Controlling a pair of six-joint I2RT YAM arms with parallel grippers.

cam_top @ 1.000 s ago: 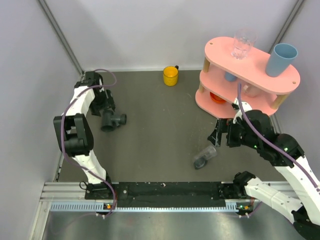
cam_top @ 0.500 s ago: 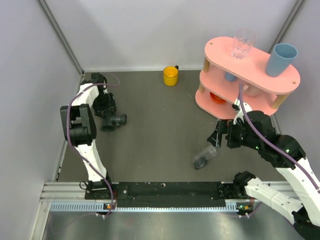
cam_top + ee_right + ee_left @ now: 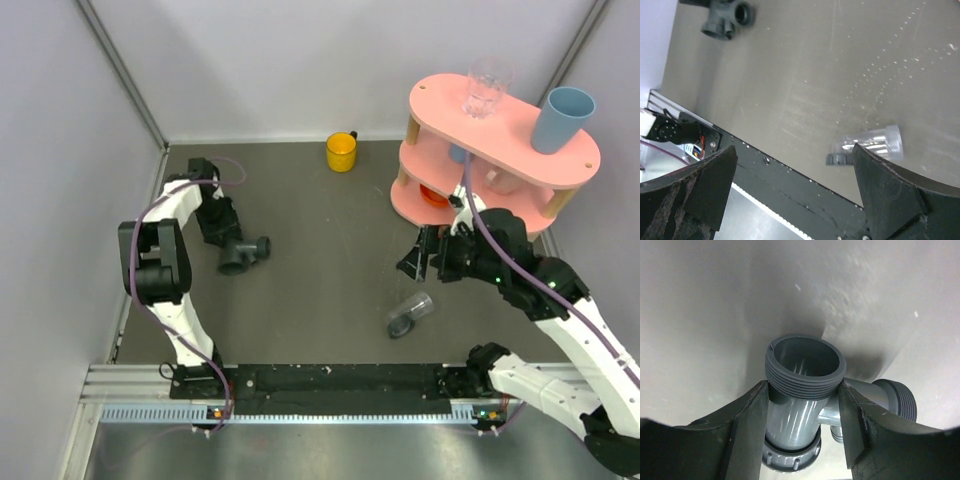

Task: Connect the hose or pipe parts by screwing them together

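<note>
**Left pincer on the T-fitting, clear piece loose on the surface**

The T-fitting (image 3: 245, 253) sits at about 9 o'clock on the surface (image 3: 320, 210), a matte dark grey sheet flecked with pale specks. It is smooth, glossy grey plastic: a round barrel with ridged threads at its open mouth, a ribbed collar at the other end, and a threaded side branch pointing toward 3 o'clock. The left pincer (image 3: 228, 238) is closed on the barrel. In the wrist view its two black fingers (image 3: 747, 425) press against the barrel's sides just below the threads.

The clear piece (image 3: 411, 314) lies on its side at about 5 o'clock, well apart from the fitting. It is a short see-through tube with a dark knurled collar at its lower end.

The right pincer (image 3: 415, 262) hangs above the surface at 3 o'clock, just beyond the clear piece. Its jaws are spread wide with nothing between them.

A yellow cup (image 3: 341, 152) stands at 12 o'clock. At 2 o'clock a pink three-tier shelf (image 3: 520, 150) carries a glass (image 3: 487, 87) and a blue cup (image 3: 563, 118).
</note>
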